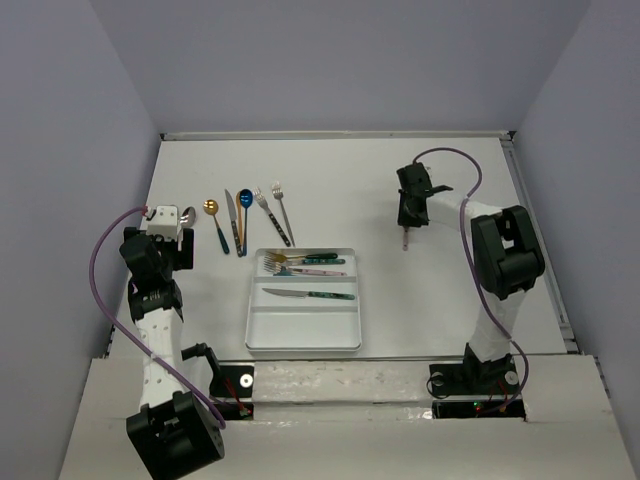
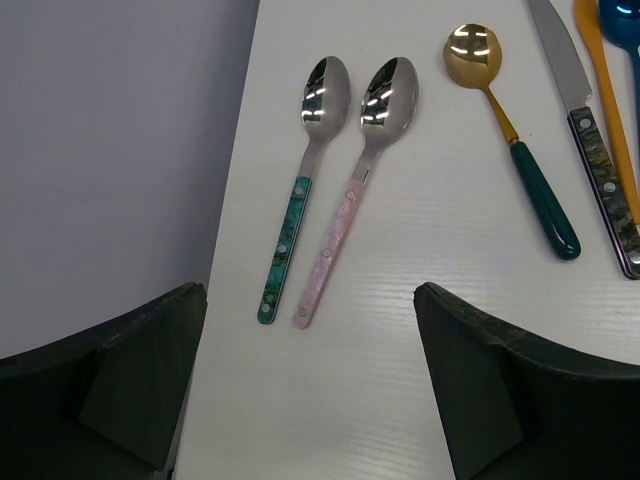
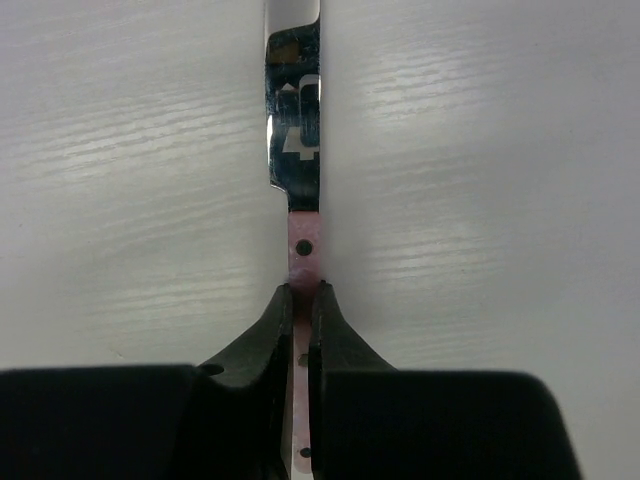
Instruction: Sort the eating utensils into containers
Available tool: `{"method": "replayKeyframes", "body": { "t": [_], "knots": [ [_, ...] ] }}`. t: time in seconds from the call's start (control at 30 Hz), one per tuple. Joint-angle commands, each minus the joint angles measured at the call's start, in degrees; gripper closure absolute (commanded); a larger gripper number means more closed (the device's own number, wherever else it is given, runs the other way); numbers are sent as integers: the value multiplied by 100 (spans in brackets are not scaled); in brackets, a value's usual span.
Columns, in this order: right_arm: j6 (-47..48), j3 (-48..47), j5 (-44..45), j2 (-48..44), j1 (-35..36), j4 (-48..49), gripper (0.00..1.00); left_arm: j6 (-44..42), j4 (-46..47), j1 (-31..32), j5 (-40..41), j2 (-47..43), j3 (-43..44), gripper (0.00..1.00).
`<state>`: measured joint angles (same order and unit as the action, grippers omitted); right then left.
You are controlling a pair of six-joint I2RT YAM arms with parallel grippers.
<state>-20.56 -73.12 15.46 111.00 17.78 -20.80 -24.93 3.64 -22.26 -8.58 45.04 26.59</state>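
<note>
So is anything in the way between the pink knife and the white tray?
No, nothing visible. The right gripper is shut on the pink knife, and only bare table lies between it and the tray.

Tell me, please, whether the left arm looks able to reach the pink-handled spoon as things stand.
Probably yes: the open left pincer hangs above the pink-handled spoon, with nothing covering it, though the teal-handled spoon lies close beside it.
</note>
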Motion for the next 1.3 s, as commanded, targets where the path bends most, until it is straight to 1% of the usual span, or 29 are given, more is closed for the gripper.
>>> {"method": "replayKeyframes", "body": {
  "t": [0.0,0.03,0.07,0.1,0.13,0.17,0.2,0.23,0.27,0.33,0.37,0.4,0.43,0.47,0.53,0.57,0.6,0.7,0.9,1.27],
  "knots": [
    [113,263,394,-393,199,-100,100,-30,225,-41,-74,-109,-75,1],
    [296,316,614,-578,321,39,100,-38,225,-33,-74,-100,-84,1],
    [489,447,894,-997,523,180,100,-38,225,-41,-74,-92,-75,1],
    [717,535,1436,-1210,760,364,100,-30,225,-41,-74,-65,-75,1],
    [998,623,1685,-1430,1362,592,100,-30,234,-41,-74,-56,-66,1],
    [1671,737,1923,-1632,1699,1186,100,-21,234,-41,-74,-39,-66,1],
    [1991,973,2212,-1991,2033,1514,100,-12,242,-41,-65,-30,-57,1],
    [2786,1088,2241,-2160,2663,1883,100,-3,251,-41,-56,-21,-57,1],
    [3151,1203,2050,-2292,2982,2530,100,-3,251,-33,-56,-39,-66,1],
    [3801,1423,1629,-2513,3563,2957,100,5,260,-33,-56,-91,-75,1],
    [4301,1415,1174,-2461,4088,3037,100,-3,251,-33,-56,-135,-92,1],
    [4488,1415,1013,-2460,4328,3029,100,-12,251,-41,-56,-135,-92,1],
    [4682,1319,889,-2260,4548,2985,100,-3,260,-33,-56,-144,-101,1],
    [5014,1240,601,-2136,4881,2715,100,5,260,-41,-39,-144,-101,1],
    [5228,872,353,-1673,5111,2293,100,14,269,-41,-12,-118,-92,1],
    [5315,731,239,-1513,5200,1769,100,23,269,-41,5,-100,-84,1],
    [5342,581,125,-1355,5314,1563,100,32,269,-33,31,-83,-84,1],
    [5325,264,150,-923,5367,1078,100,49,286,-41,102,-57,-75,1],
    [5352,517,-149,-948,5367,1016,100,32,278,-41,76,-21,-66,1],
    [5211,1159,132,-1204,5367,1007,100,32,278,-41,58,-48,-75,1]
  ]
}}
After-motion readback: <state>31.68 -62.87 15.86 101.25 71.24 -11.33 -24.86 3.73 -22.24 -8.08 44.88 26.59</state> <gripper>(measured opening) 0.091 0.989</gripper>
